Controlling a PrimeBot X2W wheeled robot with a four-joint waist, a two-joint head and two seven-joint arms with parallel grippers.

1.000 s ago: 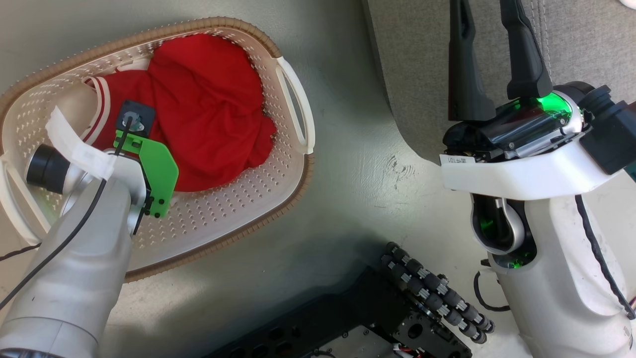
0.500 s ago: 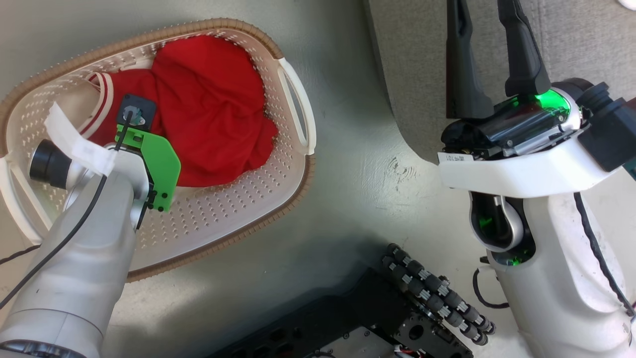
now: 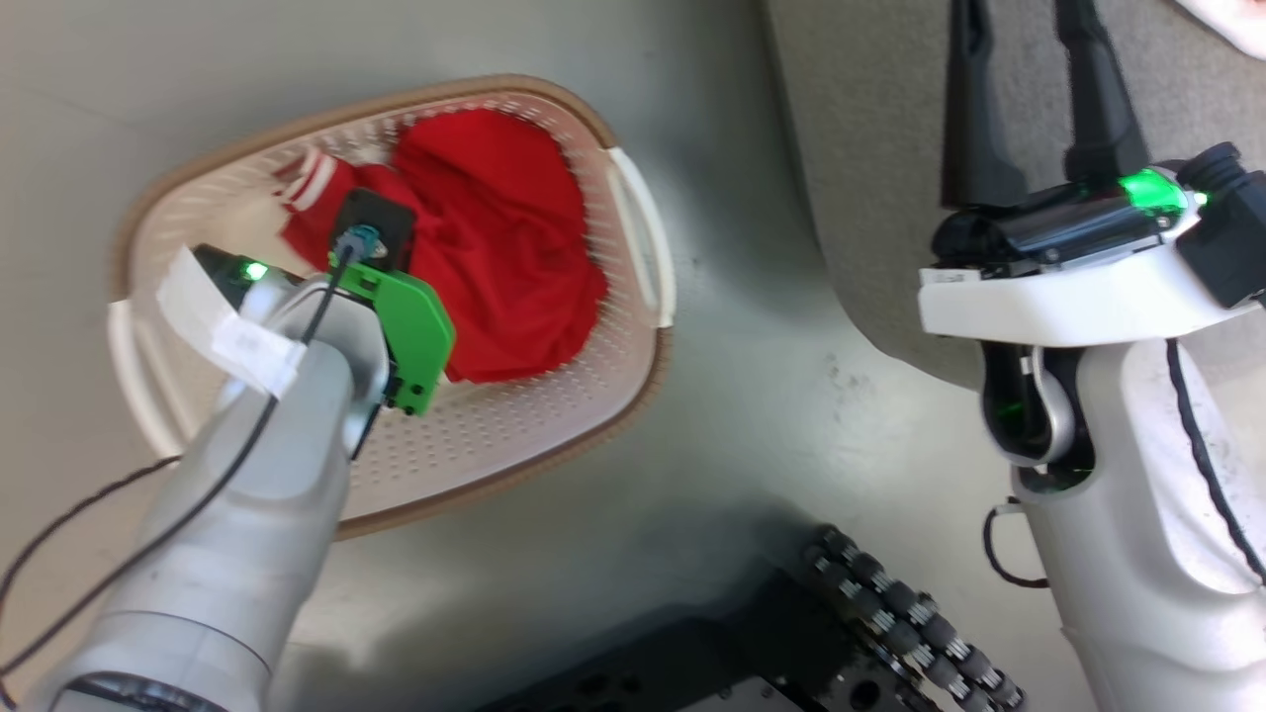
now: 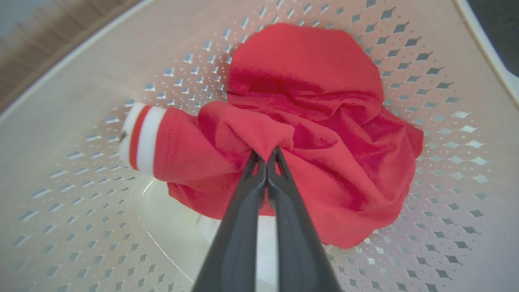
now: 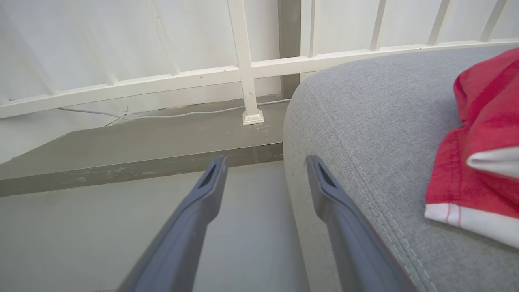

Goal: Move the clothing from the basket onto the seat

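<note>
Red fabric lies bunched in the basket in the head view: a first garment, striped trim at its far edge, with the left arm bent over it. The basket stands on the floor, beside the seat and apart from it. The right pincer is held over the seat, fingers spread, carrying nothing.

Left wrist view: the left pincer is pressed together on a raised fold of the first garment, near the middle of the heap. The bulk of the cloth rests on the basket bottom.

Right wrist view: a second garment, red with a white hem, lies on the seat cushion. A white railing stands behind.

Assessment: roughly half done. One piece is delivered. The other is gripped but not yet out of the basket.

The left wrist view settles the grip, which the head view, looking onto the back of the wrist, leaves open. The right wrist view gives the delivered piece plainly. The head view gives basket and seat together.
</note>
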